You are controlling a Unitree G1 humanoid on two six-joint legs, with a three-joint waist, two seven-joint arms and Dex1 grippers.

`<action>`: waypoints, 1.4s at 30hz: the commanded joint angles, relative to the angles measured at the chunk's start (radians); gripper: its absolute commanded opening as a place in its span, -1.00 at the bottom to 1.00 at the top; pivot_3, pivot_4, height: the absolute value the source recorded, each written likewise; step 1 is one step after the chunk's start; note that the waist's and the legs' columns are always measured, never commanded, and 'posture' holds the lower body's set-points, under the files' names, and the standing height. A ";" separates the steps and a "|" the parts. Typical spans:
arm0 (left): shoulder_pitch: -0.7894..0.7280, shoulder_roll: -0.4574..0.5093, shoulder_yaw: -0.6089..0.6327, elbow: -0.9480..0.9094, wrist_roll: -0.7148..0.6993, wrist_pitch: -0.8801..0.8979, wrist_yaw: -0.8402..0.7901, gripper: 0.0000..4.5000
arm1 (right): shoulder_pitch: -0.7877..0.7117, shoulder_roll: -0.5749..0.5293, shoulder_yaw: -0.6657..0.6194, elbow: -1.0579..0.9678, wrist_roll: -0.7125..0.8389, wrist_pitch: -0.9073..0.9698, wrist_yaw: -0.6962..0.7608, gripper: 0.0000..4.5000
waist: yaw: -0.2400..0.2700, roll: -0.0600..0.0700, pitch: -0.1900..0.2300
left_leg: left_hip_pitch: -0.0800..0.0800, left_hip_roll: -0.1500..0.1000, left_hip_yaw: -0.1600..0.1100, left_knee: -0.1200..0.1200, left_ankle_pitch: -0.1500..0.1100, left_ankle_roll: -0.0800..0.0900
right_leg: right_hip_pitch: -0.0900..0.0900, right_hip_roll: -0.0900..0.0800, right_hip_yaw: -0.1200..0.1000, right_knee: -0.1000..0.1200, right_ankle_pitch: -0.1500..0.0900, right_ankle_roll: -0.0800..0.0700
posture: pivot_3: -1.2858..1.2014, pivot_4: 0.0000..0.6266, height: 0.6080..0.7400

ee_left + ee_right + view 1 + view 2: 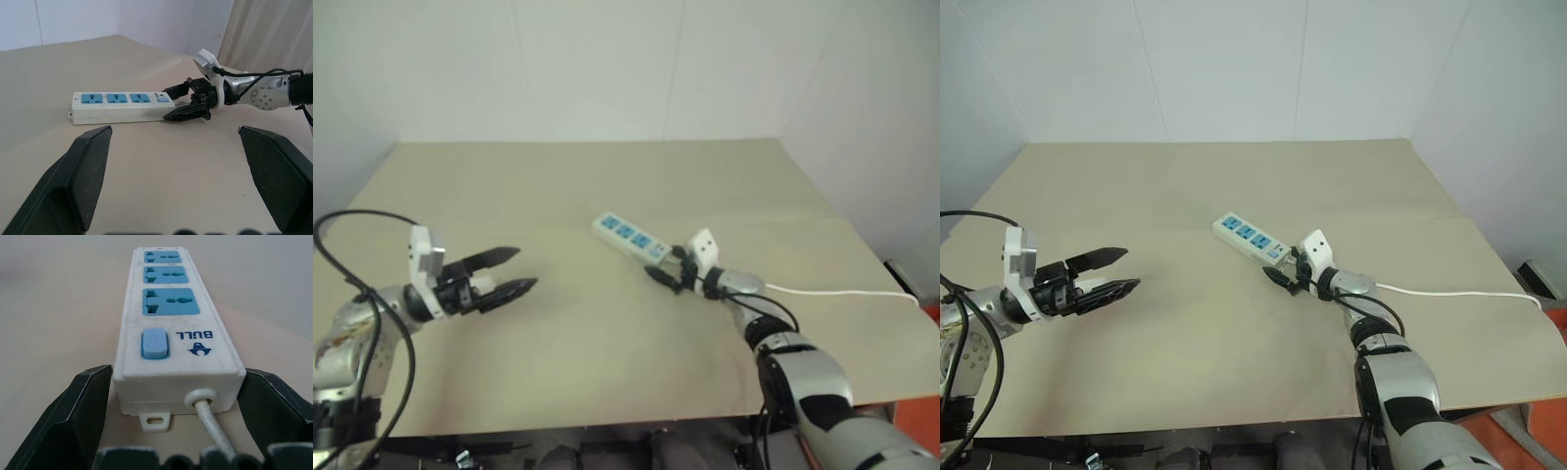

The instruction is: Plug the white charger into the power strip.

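The long white plastic power strip [630, 237] with three blue socket faces lies near the centre of the beige worktop [587, 323]. At its four o'clock end, the right tool [668, 273] straddles the switch end, fingers spread. The left tool [509, 273], at nine o'clock, hangs spread and empty.

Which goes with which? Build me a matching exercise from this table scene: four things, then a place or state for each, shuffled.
1 long white power strip with three blue sockets
2 left gripper
3 right gripper
4 thin white cable

A jaws wide open, holding nothing
B at the strip's switch end
C trails toward the tan table's right edge
D lies flat mid-table

Pairs: 1-D, 2-A, 3-B, 4-C
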 commanded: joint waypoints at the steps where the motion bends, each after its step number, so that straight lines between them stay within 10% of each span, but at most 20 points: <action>1: 0.005 0.002 0.026 -0.037 -0.012 -0.015 0.003 1.00 | -0.034 0.005 -0.018 -0.001 0.006 -0.011 -0.004 0.97 | 0.000 0.000 0.000 | 0.000 0.000 0.000 0.000 0.000 0.000 | 0.000 0.000 0.000 0.000 0.000 0.000 | 0.03 -0.52 1.00; 7: 0.020 0.001 0.034 -0.045 -0.014 -0.016 0.012 1.00 | -0.036 0.007 -0.021 0.005 0.003 -0.013 -0.021 0.51 | 0.000 0.000 0.000 | 0.000 0.000 0.000 0.000 0.000 0.000 | 0.000 0.000 0.000 0.000 0.000 0.000 | 0.03 -0.52 1.00; 16: 0.013 0.005 0.029 -0.038 -0.012 -0.016 0.009 1.00 | -0.022 0.005 -0.024 -0.026 0.026 -0.015 0.066 0.52 | -0.001 0.000 0.000 | 0.000 0.000 0.000 0.000 0.000 0.000 | 0.000 0.000 0.000 0.000 0.000 0.000 | 0.03 -0.52 1.00; 26: -0.068 0.139 -0.001 0.029 0.076 -0.026 -0.024 1.00 | 0.341 -0.091 0.053 -0.648 0.201 0.190 0.506 0.52 | 0.012 0.001 0.001 | -0.001 0.000 -0.002 0.000 0.000 0.000 | 0.000 0.000 -0.002 0.000 0.000 0.000 | 0.03 -0.52 1.00; 31: -0.418 0.300 -0.302 0.226 0.417 -0.094 -0.088 1.00 | 0.454 -0.181 0.166 -0.926 0.221 0.349 0.622 0.52 | 0.028 0.001 0.001 | 0.000 -0.001 -0.002 0.000 0.000 0.000 | 0.000 0.001 -0.002 0.000 -0.004 0.008 | 0.03 -0.52 1.00; 42: -1.107 0.219 -0.943 0.733 0.966 -0.221 -0.455 1.00 | 0.404 -0.148 0.215 -0.851 0.173 0.325 0.545 0.52 | 0.026 0.001 0.002 | -0.006 -0.001 -0.002 0.001 0.000 0.000 | -0.006 0.005 0.001 0.000 -0.005 0.007 | 0.03 -0.52 1.00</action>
